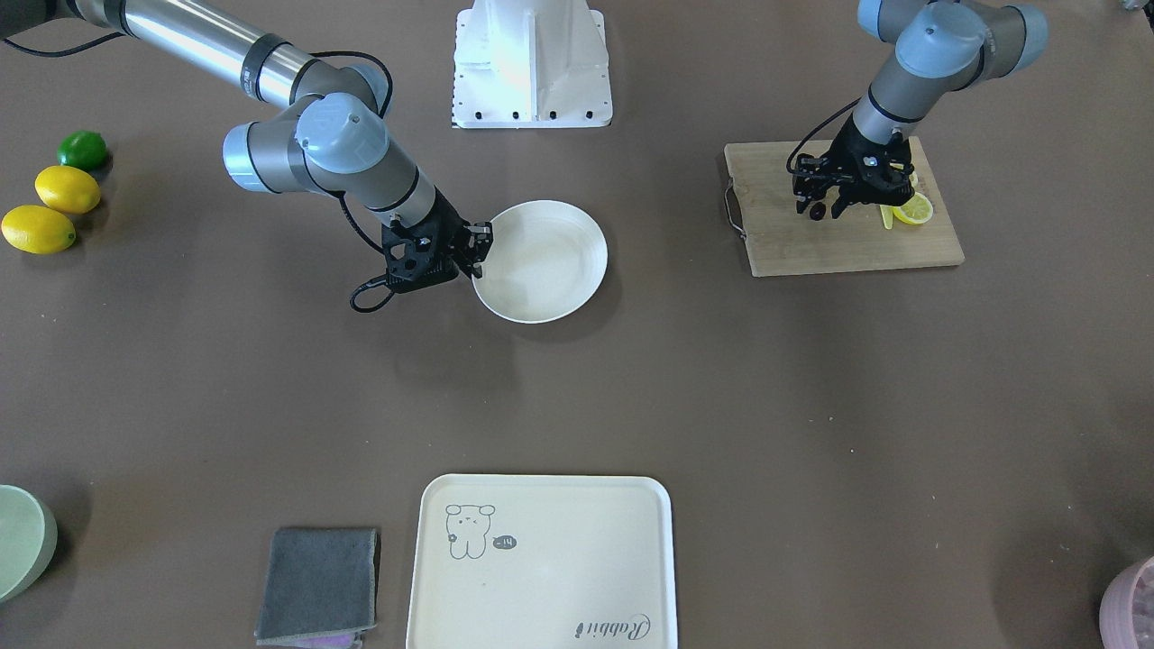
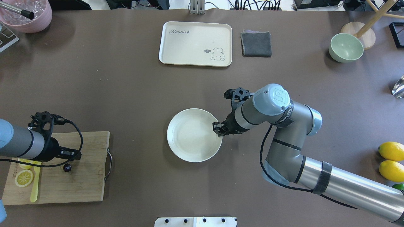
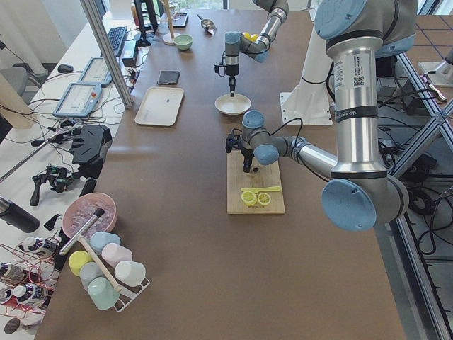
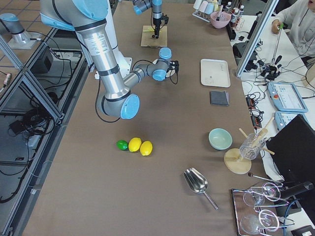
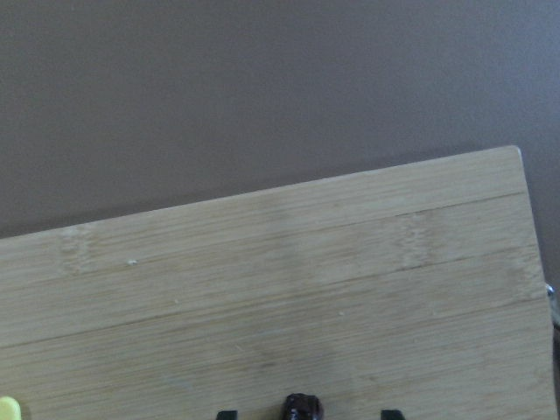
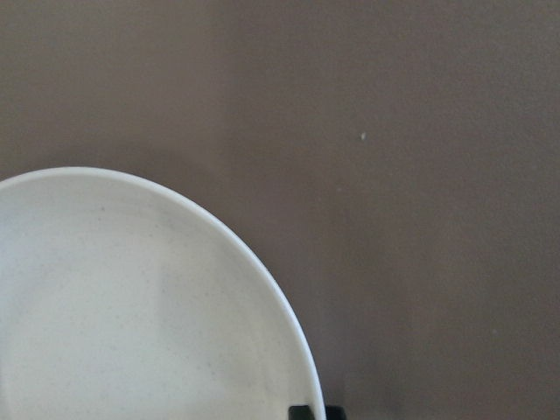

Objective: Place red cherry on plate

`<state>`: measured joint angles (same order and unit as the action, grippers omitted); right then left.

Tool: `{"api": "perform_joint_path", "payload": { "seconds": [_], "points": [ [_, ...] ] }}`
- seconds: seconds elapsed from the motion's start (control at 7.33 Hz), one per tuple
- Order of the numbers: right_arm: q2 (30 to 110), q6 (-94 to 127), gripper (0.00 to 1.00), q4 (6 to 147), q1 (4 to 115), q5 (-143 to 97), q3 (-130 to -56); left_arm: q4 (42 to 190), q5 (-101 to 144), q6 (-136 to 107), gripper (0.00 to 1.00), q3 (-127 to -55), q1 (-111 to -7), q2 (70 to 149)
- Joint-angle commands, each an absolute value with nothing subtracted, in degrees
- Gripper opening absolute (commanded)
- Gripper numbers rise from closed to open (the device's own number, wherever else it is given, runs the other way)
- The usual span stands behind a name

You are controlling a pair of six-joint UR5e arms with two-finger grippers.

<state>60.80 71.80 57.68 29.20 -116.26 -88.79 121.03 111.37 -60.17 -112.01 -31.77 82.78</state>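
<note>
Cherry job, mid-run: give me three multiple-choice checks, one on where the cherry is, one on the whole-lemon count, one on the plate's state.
1. Where does the red cherry lie?
A. on the wooden cutting board
B. in the green bowl
C. on the rabbit tray

2. How many whole yellow lemons are on the table?
A. one
B. two
C. four

3. What does the plate hold?
A. the cherry
B. a lemon slice
C. nothing

Answers:
1 A, it shows dark against the board's wood.
2 B, two lie together beside a lime.
3 C, its whole inside shows bare.
</note>
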Motion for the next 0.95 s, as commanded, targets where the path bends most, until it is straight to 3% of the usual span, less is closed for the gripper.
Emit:
{"api": "perform_joint_path", "payload": {
  "seconds": [0.0,0.27,0.55,0.82],
  "points": [
    [60.8,71.5,1.00,57.5,29.7,-116.3,-89.4,120.9,111.3,-60.4,0.29,-111.5,-31.8,83.3],
    [61.3,71.8,1.00,57.8,32.8,-118.8,-92.6,121.0,111.3,-60.4,0.07,-111.6,-31.8,83.3],
    [63.6,71.6,1.00,57.9,39.5,-128.7,-93.8,120.9,111.6,-60.7,0.01,-114.6,-32.7,84.0],
    [70.3,70.5,1.00,57.9,46.7,-134.2,-97.7,119.4,111.7,-66.8,0.01,-114.7,-32.7,93.5]
  ]
}}
